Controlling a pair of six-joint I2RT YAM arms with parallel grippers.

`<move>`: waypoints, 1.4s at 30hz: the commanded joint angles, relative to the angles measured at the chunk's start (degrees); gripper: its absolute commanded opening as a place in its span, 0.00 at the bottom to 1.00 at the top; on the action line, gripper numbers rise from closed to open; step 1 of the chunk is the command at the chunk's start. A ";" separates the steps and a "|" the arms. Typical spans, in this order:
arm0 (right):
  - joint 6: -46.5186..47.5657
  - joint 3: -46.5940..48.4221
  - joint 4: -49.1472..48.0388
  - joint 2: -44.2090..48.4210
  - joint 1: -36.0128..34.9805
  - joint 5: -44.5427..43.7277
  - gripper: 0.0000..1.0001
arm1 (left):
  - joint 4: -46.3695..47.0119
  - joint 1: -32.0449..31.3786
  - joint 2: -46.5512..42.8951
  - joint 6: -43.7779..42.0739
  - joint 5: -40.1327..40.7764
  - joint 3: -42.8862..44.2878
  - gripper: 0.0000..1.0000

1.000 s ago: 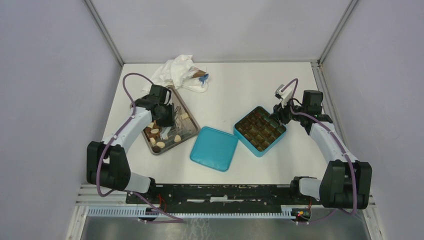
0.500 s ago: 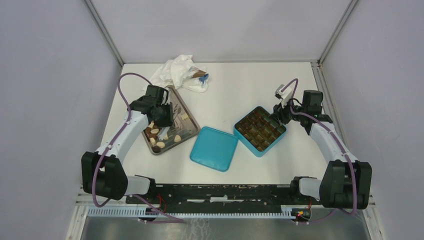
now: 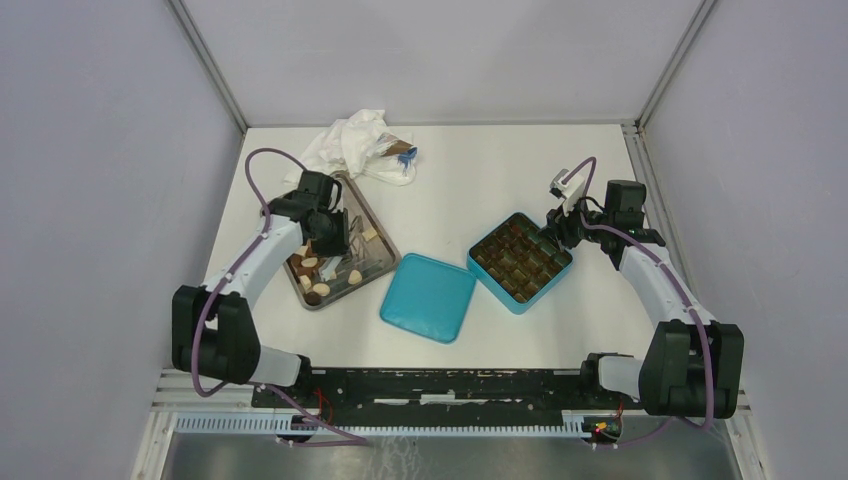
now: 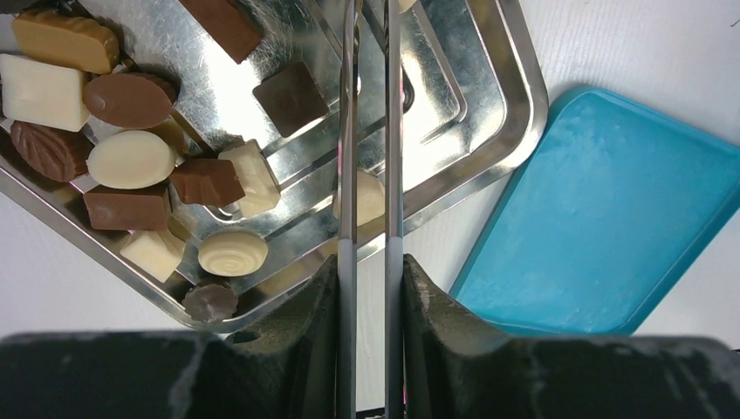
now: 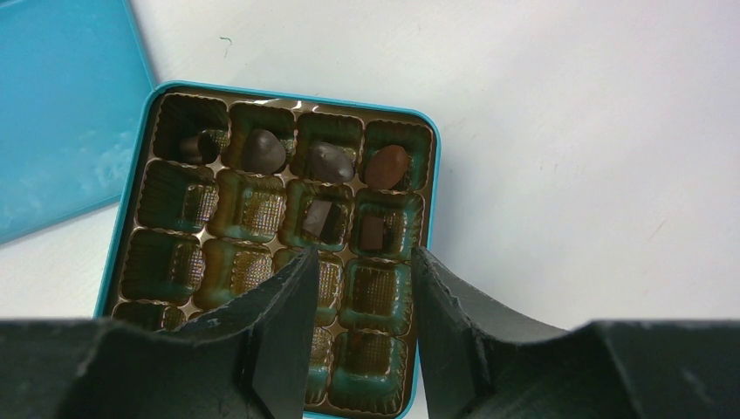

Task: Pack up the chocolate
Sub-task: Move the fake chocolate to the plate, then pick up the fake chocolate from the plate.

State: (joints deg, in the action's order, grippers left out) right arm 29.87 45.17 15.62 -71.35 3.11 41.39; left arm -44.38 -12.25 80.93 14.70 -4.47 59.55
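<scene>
Only the left arm has shifted slightly over the tray [image 4: 489,131]. Most chocolate [image 4: 131,160] lies loose in it, at 9 o'clock from the lid [image 3: 428,297]; six pieces sit in the box [image 5: 432,175] at 3 o'clock. Above the tray the left gripper [image 4: 370,17] is nearly closed; the right gripper [image 5: 362,262] hovers spread over the box.

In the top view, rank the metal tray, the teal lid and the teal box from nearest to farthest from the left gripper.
Measured from the left gripper:
1. The metal tray: directly beneath it, on the left side.
2. The teal lid: just right of the tray, in the middle.
3. The teal box: farther right, beyond the lid.
</scene>
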 commanded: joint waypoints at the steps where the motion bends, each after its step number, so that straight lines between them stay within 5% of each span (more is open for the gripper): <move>1: 0.77 0.27 -0.32 -0.50 0.05 0.80 0.49 | 1.22 -0.20 -3.24 -1.14 -1.95 -0.67 0.22; 20: 0.79 0.27 -0.30 -0.66 0.04 1.07 0.49 | -3.18 -5.07 -11.35 3.27 2.14 -0.77 0.23; 34: 0.87 0.27 -0.20 -0.73 -0.04 0.81 0.49 | -3.92 -9.96 -8.31 4.47 8.15 -0.12 0.42; 42: 0.98 0.30 -0.11 -0.68 -0.04 0.80 0.49 | -3.54 -10.39 -5.67 3.96 8.38 0.79 0.44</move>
State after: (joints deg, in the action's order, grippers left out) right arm 29.89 45.17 15.64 -72.01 3.11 41.41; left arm -48.86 -22.28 74.61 17.72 2.94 57.63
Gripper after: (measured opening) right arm 0.488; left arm 0.441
